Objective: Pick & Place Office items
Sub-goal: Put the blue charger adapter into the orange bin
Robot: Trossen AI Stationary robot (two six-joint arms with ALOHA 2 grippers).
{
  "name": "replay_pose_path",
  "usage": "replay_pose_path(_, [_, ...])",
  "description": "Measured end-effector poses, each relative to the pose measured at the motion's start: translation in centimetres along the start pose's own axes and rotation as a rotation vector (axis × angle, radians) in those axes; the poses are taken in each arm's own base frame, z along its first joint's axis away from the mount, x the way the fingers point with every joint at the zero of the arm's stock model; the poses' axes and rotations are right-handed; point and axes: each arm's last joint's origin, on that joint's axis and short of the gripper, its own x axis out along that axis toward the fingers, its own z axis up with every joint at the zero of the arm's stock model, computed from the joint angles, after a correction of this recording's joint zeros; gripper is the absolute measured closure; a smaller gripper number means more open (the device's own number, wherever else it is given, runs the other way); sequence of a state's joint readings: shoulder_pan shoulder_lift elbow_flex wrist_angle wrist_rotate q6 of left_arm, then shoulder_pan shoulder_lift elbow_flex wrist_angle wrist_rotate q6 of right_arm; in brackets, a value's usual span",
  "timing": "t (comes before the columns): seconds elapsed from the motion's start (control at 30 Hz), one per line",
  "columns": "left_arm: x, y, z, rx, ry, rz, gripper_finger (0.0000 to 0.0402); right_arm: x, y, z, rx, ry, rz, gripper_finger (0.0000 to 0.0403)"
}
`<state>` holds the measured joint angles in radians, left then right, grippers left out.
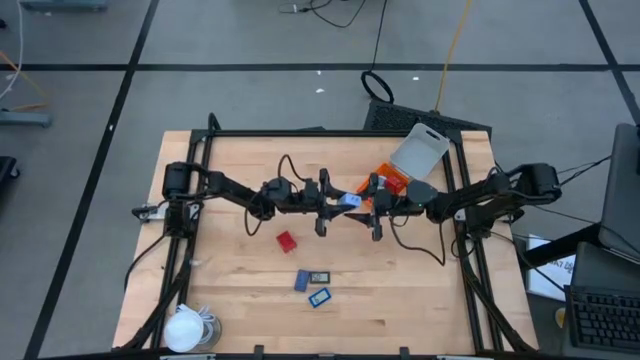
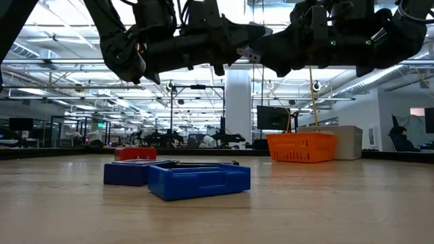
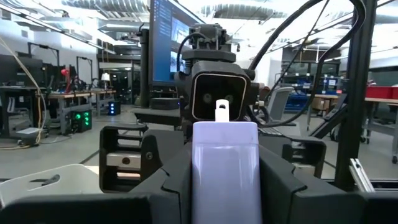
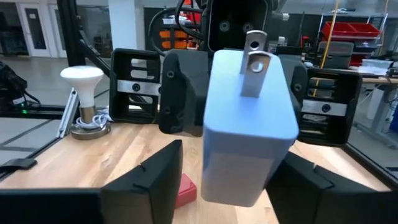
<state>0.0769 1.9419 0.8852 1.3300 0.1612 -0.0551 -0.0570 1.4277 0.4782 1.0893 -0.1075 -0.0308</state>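
Note:
A pale blue cube with metal prongs (image 1: pixel 349 200) hangs high over the table's middle, between my two grippers, which face each other. My left gripper (image 1: pixel 326 206) is shut on it (image 3: pixel 224 155). My right gripper (image 4: pixel 233 155) (image 1: pixel 374 207) is open, its fingers standing on either side of the cube (image 4: pixel 249 118) with a gap showing. On the table lie a red block (image 1: pixel 287 241), a blue piece (image 1: pixel 302 281), a dark flat rectangle (image 1: pixel 319 276) and a blue flat rectangle (image 1: pixel 320 297). The low view shows the cube (image 2: pixel 249 53) well above them. My left gripper pinches the pale blue cube by its two opposite side faces (image 3: pixel 198 174), one finger on each. The fingers come level from the table's left. The cube is lifted clear of the table, and its pronged face (image 3: pixel 222 112) points away from my left wrist, toward my right gripper.
An orange basket with a grey bin beside it stands at the far right of the table, just behind my right arm. A white round lump with a cord (image 1: pixel 185 328) sits at the near left corner. Black frame rails (image 1: pixel 470 260) run along both sides.

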Motion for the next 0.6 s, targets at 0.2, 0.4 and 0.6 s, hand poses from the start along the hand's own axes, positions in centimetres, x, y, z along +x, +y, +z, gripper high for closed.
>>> replay_pose_path(0.2, [0.00, -0.07, 0.02, 0.003, -0.001, -0.015, 0.0282, -0.10, 0.00, 0.23, -0.006, -0.007, -0.003, 0.0268])
replay_pose_path(0.4, [-0.02, -0.03, 0.00, 0.009, 0.001, -0.011, 0.0282, -0.10, 0.00, 0.24, -0.001, -0.008, 0.005, 0.0288])
replay_pose_path(0.6, [-0.02, -0.02, -0.27, -0.015, 0.036, -0.010, 0.0282, -0.10, -0.02, 0.11, 0.021, 0.005, -0.003, 0.0284])
